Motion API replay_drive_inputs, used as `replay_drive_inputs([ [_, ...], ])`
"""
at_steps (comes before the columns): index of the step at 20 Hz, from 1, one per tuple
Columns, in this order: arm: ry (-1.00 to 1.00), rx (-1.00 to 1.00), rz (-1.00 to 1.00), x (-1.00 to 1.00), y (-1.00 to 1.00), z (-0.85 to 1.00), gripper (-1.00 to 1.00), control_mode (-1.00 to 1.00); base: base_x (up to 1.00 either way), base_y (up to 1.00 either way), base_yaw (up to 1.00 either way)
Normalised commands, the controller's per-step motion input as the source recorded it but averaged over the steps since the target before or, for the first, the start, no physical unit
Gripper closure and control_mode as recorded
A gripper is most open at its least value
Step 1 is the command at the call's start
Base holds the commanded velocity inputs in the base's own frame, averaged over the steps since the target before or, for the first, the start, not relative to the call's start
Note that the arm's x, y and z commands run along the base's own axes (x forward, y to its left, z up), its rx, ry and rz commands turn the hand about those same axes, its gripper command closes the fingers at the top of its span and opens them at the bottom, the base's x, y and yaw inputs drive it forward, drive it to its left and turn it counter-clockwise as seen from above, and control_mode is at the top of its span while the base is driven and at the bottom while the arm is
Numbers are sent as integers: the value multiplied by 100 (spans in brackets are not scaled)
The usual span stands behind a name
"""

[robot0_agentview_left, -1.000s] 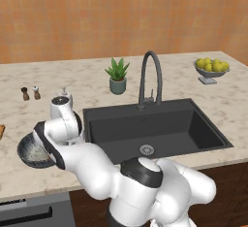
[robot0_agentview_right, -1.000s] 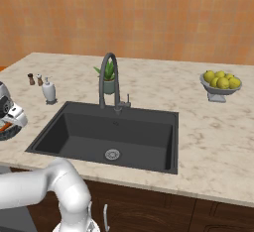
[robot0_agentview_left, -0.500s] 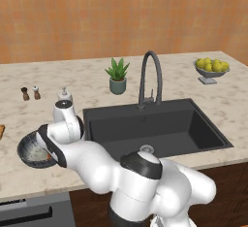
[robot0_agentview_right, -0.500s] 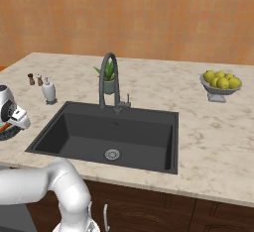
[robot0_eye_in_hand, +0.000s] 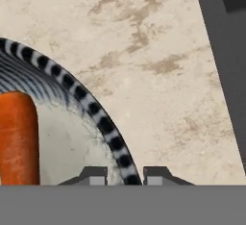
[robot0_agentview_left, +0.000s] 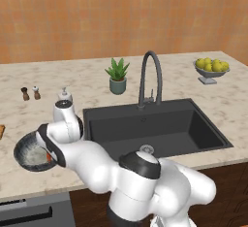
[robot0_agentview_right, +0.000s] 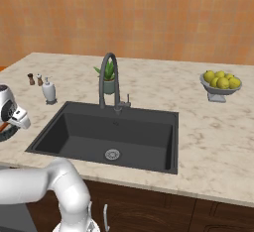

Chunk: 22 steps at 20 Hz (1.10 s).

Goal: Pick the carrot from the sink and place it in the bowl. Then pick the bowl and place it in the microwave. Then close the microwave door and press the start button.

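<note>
I read this as the start of the second step: the short orange carrot (robot0_eye_in_hand: 18, 137) already lies inside the wide round bowl (robot0_agentview_left: 30, 154) with the dark striped outside and pale speckled inside, which sits on the beige marbled worktop (robot0_agentview_left: 87, 83) just left of the dark grey rectangular sink (robot0_agentview_left: 160, 126). In the hand view the gripper (robot0_eye_in_hand: 125, 175) has its two dark tips drawn close on either side of the bowl's black-and-white banded rim, one inside and one outside, so I judge it pinched on the rim, with the carrot lying apart to the inner side. From the left base view the white arm bends down over the bowl's near right edge, hiding part of it. The next move, as I see it, calls for a straight, level lift so the carrot does not roll out, then a carry to the microwave. A thin rim pinch on a wide bowl could let it tilt or slip. I can make out no brand, label or writing anywhere.
</note>
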Motion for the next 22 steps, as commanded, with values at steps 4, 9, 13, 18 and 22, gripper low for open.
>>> replay_drive_inputs([
  [4,-10,0,0,-36,-36,27,100,-100,0,0,0],
  [9,-14,0,-1,-35,-39,64,100,-100,0,0,0],
  [13,-15,5,0,-44,-32,53,100,-100,0,0,0],
  [18,-3,19,-3,-40,-58,79,100,-100,0,0,0],
  [22,0,6,-19,-34,-88,76,100,-100,0,0,0],
])
